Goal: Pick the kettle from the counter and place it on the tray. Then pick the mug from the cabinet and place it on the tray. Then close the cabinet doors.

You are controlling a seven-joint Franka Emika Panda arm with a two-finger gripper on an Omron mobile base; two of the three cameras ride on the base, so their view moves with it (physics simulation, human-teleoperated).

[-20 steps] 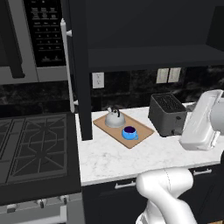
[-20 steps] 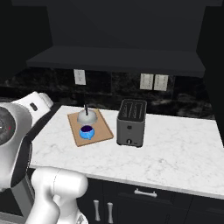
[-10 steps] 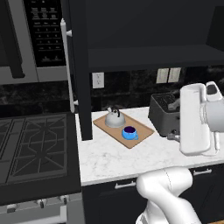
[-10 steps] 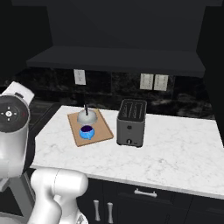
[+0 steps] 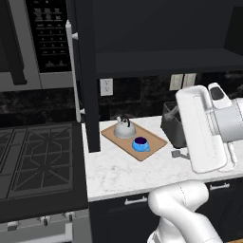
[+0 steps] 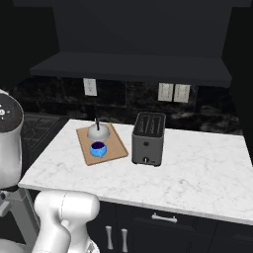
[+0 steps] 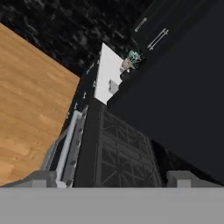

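Kettle and mug sit on tray at bench centre, jaws wide open and empty; we risk the arm clipping the toaster at tray's 3 o'clock swinging to the door.

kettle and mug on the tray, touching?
Apart. Left base view shows a strip of tray between kettle and mug; right base view is less clear.

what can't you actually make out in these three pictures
- Toaster: left base view, its right half hidden by the arm.
- Cabinet door: left base view, top cut off by the edge.
- Mug: right base view, handle too small to place.
- Kettle: hand view, out of view.
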